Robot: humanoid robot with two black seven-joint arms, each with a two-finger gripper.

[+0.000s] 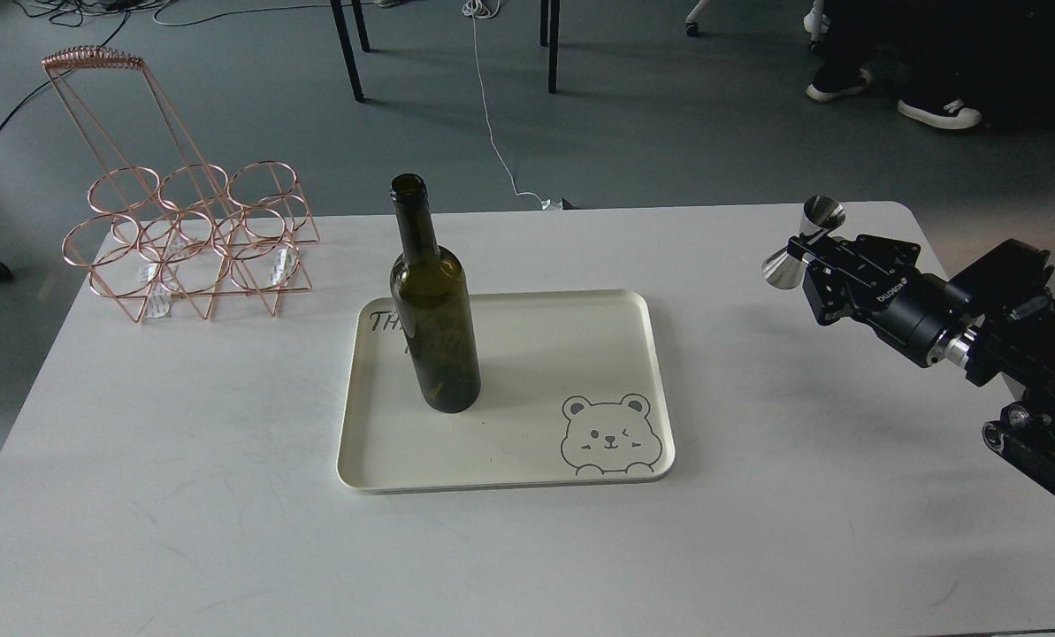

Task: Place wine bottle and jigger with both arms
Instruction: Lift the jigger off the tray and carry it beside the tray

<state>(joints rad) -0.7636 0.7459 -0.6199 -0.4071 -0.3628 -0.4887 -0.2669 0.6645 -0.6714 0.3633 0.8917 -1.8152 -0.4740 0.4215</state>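
The dark olive-green wine bottle (433, 310) stands upright on the left half of the cream tray (580, 354), which has a bear drawing at its front right corner. My right gripper (806, 252) is shut on the waist of the shiny steel jigger (799, 243) and holds it tilted in the air above the table's right side, well clear of the tray. The right arm comes in from the right edge. My left gripper is out of view.
A copper wire bottle rack (187, 234) stands at the table's back left corner. The white table (226, 495) ends just behind the rack and at the right beside my arm. Chair legs and a cable lie on the floor beyond.
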